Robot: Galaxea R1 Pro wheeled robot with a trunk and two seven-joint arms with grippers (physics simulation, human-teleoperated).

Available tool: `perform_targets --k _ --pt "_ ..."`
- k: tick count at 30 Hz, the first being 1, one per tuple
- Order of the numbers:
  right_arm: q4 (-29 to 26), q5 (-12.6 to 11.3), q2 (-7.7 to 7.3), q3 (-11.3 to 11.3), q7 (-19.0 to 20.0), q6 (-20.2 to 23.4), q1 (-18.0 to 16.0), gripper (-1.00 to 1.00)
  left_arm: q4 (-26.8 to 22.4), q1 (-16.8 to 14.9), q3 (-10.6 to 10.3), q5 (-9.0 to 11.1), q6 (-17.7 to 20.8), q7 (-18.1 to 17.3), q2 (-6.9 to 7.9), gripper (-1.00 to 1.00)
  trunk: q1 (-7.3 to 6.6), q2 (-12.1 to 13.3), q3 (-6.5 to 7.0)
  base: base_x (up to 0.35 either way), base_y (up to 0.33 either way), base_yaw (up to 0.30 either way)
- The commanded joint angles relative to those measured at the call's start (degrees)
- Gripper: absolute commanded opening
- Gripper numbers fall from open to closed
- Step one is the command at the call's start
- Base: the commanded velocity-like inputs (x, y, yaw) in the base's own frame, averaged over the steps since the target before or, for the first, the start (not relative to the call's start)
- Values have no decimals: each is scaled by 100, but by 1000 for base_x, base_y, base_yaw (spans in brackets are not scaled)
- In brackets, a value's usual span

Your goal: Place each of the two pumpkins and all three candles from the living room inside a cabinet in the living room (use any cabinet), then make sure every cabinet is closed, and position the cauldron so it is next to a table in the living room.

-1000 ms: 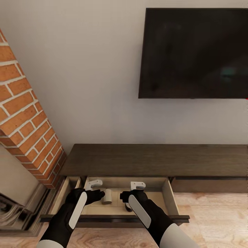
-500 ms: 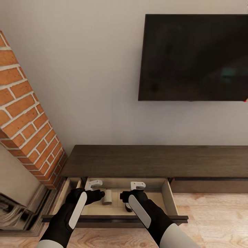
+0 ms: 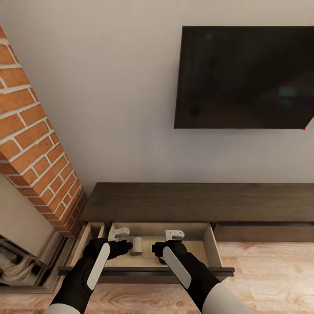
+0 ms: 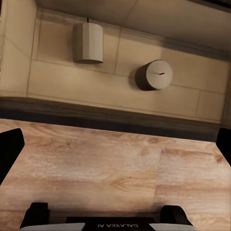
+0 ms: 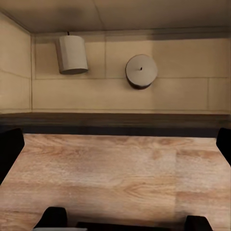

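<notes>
Both grippers, left and right, hang spread open and empty over the cabinet's open drawer; two candles lie inside between them, the second partly hidden behind the right wrist.

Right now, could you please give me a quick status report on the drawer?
Left gripper open, right gripper open, both empty above the pale wood drawer. Two short grey-beige candles inside. Dark brown cabinet drawer not shut.

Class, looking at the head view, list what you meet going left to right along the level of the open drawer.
Brick fireplace → left claw → candle → right claw → closed cabinet front.
</notes>
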Motion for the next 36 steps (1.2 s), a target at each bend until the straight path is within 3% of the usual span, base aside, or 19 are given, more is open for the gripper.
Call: perform_targets --k 1,12,30,36 --pt "1 0 0 0 0 -1 0 100 0 0 0 0 0 0 0 100 -23 42 18 -9 0 0" --pt "2 0 0 0 0 -7 0 100 0 0 0 -6 0 0 0 100 -264 483 216 -8 1 0" --pt "4 7 0 0 0 -8 0 100 0 0 0 -3 0 0 0 100 -660 1205 539 -207 30 0" --pt "4 8 0 0 0 -8 0 100 0 0 0 10 5 0 0 100 -660 1205 539 -304 0 0"
